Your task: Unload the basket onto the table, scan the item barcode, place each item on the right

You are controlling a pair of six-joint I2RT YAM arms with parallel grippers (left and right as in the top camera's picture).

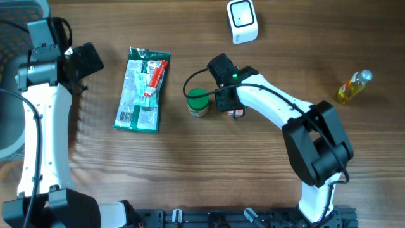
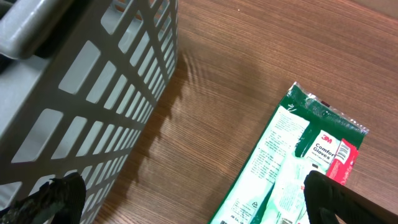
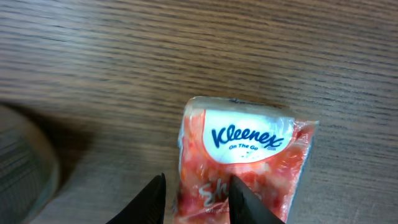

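Fingertips of the right gripper stand nearest the lens, partly apart, directly over the near end of the Kleenex tissue pack. The pack runs wider than the gap between them and lies flat on the table, branded face up. No clamp on it is evident, and no barcode shows on the visible face.

From overhead, this pack sits mid-table under the right gripper, just beside a green-lidded jar. The white scanner stands at the far edge, well apart from the pack. A glove packet lies to the left and a yellow bottle far to the right.

The left gripper hangs fully spread and empty, between the grey basket and the glove packet.

Assessment: the task appears to be at an early stage. Nothing is lifted and nothing is presented to the scanner. If the tissue pack is the intended item, what remains is a secure hold, a lift, a carry to the scanner, and turning the pack so that its code faces the reader. Which face carries the code cannot be determined.
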